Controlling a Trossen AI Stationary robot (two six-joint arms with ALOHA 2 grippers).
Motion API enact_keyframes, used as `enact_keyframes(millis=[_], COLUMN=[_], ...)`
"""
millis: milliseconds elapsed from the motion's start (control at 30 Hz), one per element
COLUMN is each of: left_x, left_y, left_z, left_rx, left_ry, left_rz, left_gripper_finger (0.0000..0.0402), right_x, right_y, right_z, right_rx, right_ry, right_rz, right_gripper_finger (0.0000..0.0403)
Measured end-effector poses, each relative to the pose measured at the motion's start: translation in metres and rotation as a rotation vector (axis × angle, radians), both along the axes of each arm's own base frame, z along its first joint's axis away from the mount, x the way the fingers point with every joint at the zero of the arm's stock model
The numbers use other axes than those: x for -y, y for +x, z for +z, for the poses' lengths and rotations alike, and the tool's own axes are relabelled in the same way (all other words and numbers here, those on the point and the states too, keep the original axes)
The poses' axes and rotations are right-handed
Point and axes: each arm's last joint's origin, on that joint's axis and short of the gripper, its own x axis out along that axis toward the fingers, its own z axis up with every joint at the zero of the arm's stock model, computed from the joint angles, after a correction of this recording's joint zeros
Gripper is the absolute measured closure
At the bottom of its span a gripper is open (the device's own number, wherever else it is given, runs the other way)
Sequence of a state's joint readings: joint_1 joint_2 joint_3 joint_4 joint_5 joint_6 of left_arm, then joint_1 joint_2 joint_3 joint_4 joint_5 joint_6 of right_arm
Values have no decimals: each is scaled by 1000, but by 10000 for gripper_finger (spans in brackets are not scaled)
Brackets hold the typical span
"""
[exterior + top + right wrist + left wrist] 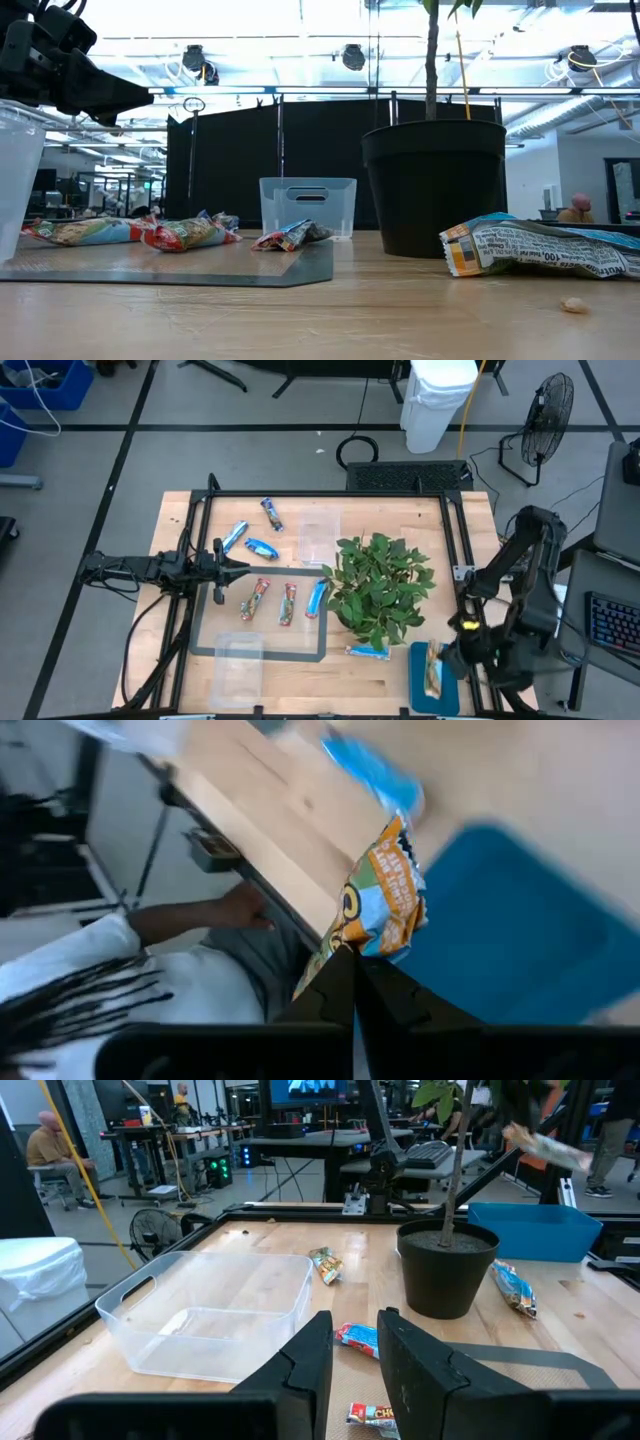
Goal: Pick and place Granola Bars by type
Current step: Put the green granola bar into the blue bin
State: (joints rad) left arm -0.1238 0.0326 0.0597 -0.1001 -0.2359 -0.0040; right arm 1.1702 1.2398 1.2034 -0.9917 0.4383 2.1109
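Note:
Several blue-wrapped Granola Bars (pixel 262 547) and two red-and-tan ones (pixel 255 600) lie flat on the wooden table and on the grey mat (pixel 205 648). Another blue bar (pixel 367 652) lies by the plant pot. My right gripper (pixel 445 657) hangs at the near right, above the teal tray (pixel 447 702), shut on a bar in a beige, orange and teal wrapper (pixel 385 895). My left gripper (pixel 355 1355) is level over the mat's left edge, open, with nothing between its fingers. My right gripper pinches one end of the wrapper (pixel 352 932) between its two shut fingers. The fingers slant down from the right. The rest of the bar sticks out past the fingertips, lifted clear above the teal tray.
A potted plant (pixel 380 585) stands right of the mat. One clear tub (pixel 320 532) sits at the far middle, another (pixel 240 660) on the mat's near edge. A black frame (pixel 455 550) rims the table. In the right wrist view a person (pixel 120 980) is beside the table's edge.

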Motion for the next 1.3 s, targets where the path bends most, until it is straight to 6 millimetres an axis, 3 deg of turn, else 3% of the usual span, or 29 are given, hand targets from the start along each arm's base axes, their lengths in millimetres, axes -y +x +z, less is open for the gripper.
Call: enact_keyframes(millis=[167,333,633,933,1300], left_x=[0,0,0,0,0], left_y=[0,0,0,0,0], left_z=[0,0,0,0,0], left_rx=[0,0,0,0,1], left_ry=[0,0,0,0,0], left_rz=[0,0,0,0,0], left_gripper_finger=[314,314,314,314,314], right_x=[-24,-31,-26,-19,-8], right_y=[8,18,29,29,27], right_z=[-24,-39,-45,-66,-86], right_rx=[-116,-224,-305,-349,-318], right_ry=[11,1,5,23,112], right_rz=[-50,-65,-83,-75,-80], right_gripper_finger=[403,403,403,400,336])
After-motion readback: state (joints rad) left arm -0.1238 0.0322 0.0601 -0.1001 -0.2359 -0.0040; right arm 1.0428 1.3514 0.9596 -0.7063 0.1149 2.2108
